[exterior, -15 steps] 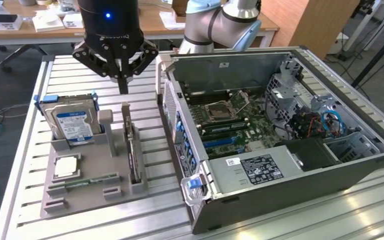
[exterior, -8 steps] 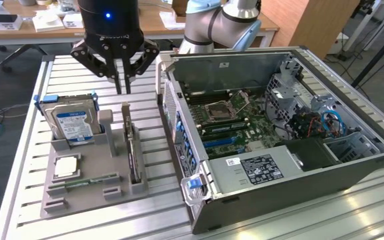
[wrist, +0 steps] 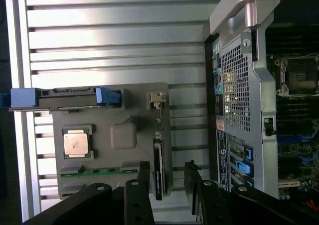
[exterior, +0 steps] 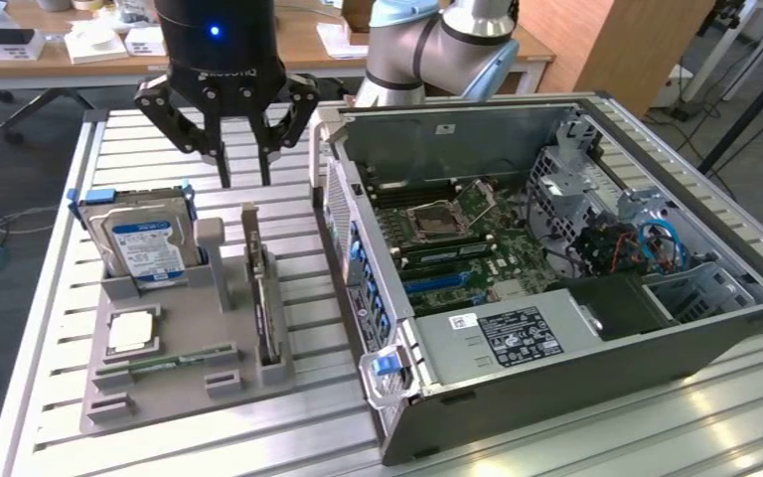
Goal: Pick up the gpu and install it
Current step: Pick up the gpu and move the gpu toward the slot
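The gpu (exterior: 262, 298) is a thin dark card standing on edge in a slot of the grey holder tray (exterior: 176, 393), next to the open computer case (exterior: 554, 368). My gripper (exterior: 245, 169) hangs above the tray's far end, clear of the card, open with nothing between its fingers. In the wrist view the gpu (wrist: 158, 170) appears edge-on, below and between the two black fingers (wrist: 143, 182), with my gripper (wrist: 168, 185) spread on either side of it. Inside the case lies the motherboard (exterior: 468, 243) with blue slots (exterior: 441, 283).
The tray also holds a silver hard drive (exterior: 143, 238) with blue tabs, a processor chip (exterior: 130, 333) and a green memory stick (exterior: 170, 360). The slatted metal table (exterior: 51, 298) carries everything. The case's rear wall (wrist: 239, 85) stands close beside the tray.
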{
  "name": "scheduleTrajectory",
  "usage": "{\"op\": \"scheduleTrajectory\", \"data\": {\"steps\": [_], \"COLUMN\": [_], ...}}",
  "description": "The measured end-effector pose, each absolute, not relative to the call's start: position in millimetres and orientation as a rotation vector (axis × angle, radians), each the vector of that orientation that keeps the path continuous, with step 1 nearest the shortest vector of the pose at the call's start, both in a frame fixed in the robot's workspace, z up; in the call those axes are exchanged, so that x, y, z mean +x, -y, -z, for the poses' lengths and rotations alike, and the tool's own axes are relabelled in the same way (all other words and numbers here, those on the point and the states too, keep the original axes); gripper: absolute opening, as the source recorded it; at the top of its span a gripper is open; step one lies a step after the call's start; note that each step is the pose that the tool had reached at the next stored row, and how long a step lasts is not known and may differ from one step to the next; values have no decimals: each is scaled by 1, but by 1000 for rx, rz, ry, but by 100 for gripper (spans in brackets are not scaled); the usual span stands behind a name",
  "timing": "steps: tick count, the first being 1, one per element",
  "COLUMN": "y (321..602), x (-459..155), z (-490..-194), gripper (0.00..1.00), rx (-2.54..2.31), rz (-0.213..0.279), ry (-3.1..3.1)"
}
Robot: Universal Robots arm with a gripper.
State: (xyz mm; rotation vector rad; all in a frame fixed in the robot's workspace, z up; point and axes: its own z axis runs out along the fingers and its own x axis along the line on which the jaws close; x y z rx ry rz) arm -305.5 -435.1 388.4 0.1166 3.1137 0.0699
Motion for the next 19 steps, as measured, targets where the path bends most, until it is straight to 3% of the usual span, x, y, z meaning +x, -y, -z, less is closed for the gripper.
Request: {"op": "scheduleTrajectory", "data": {"steps": [19], "y": [435], "x": [-305], "z": [-355], "gripper": [41], "rx": [117], "rz": [-70], "ry": [-3114]}}
